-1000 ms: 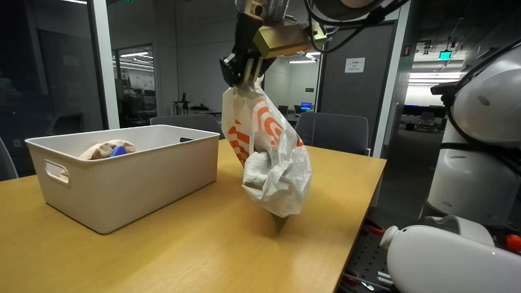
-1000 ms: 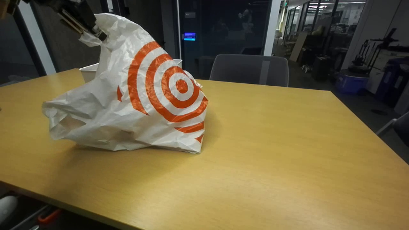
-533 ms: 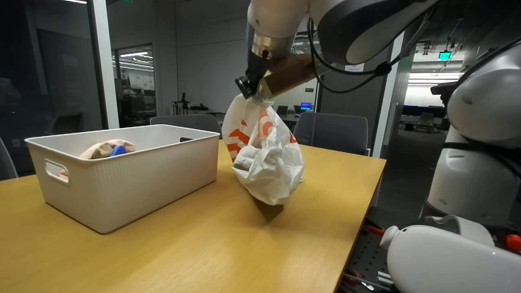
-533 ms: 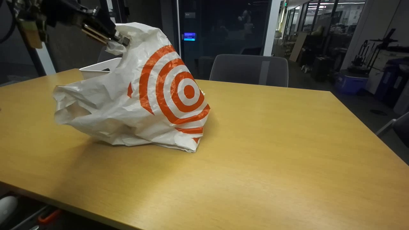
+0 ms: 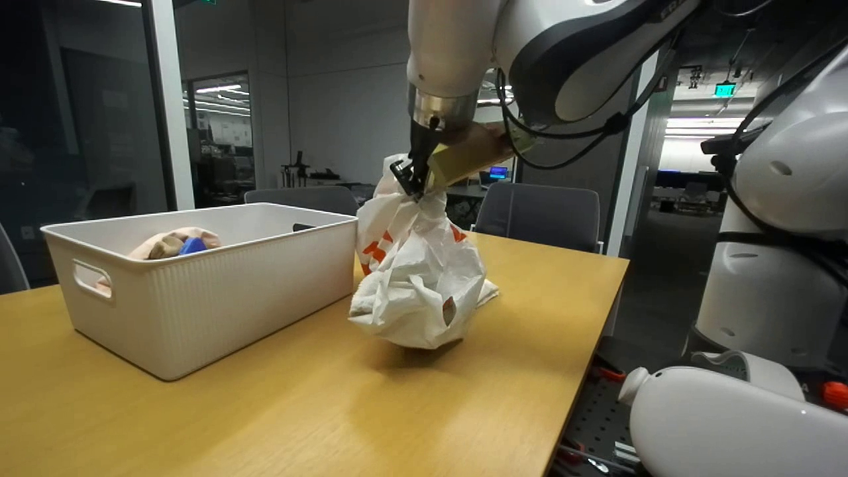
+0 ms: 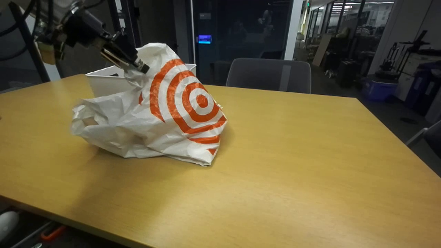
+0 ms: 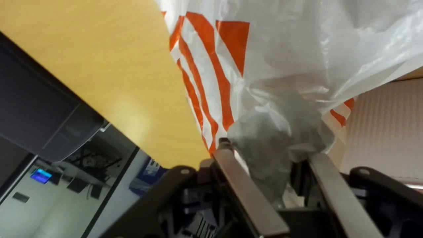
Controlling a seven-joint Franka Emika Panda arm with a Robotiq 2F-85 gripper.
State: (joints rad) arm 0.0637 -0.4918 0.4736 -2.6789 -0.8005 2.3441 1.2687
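Loosely crumpled white bag (image 6: 148, 119), orange bullseye (image 6: 202, 101)

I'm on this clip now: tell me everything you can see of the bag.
The bag is white, thin and crinkled, plastic by its look, with an orange-red bullseye printed on it. It sits creased and slumped on the table, one lower corner down, another end seemingly raised, beside the bin; whether they touch is unclear. The gripper stands open at its upper part, plastic bunched in the gap.

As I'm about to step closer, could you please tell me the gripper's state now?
Black two-fingered gripper: open, the crumpled white, orange-ringed plastic bag between its fingers.
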